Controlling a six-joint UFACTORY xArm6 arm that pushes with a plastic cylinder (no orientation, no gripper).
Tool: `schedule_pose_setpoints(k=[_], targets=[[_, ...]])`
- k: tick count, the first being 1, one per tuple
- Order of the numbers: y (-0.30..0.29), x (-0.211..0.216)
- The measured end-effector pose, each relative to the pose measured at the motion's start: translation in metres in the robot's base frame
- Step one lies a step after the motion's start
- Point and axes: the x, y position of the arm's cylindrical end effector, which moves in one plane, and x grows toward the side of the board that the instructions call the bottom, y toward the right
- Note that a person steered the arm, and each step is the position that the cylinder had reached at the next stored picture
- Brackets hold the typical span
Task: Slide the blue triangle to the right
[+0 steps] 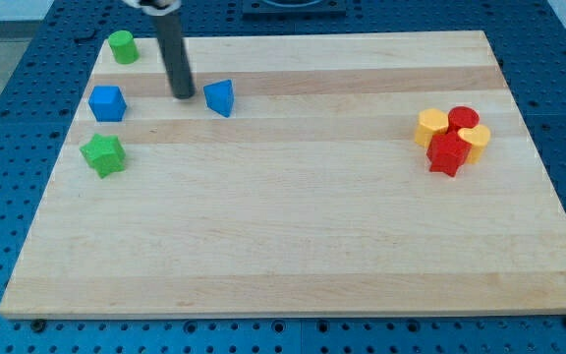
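The blue triangle [220, 97] lies on the wooden board [293, 236] at the view's upper left. My tip [182, 96] stands on the board just to the left of the blue triangle, a small gap apart from it. The dark rod rises from the tip to the view's top edge. A blue cube [107, 102] lies to the left of the tip.
A green cylinder [121, 46] sits near the board's top left corner. A green star [102, 154] lies below the blue cube. At the view's right a cluster holds a red star [447, 153], a red cylinder [463, 118], and two yellow blocks [431, 125], [476, 137].
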Motion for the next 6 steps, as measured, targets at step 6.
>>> schedule_pose_setpoints(k=[6], targets=[[0.132,-0.040]])
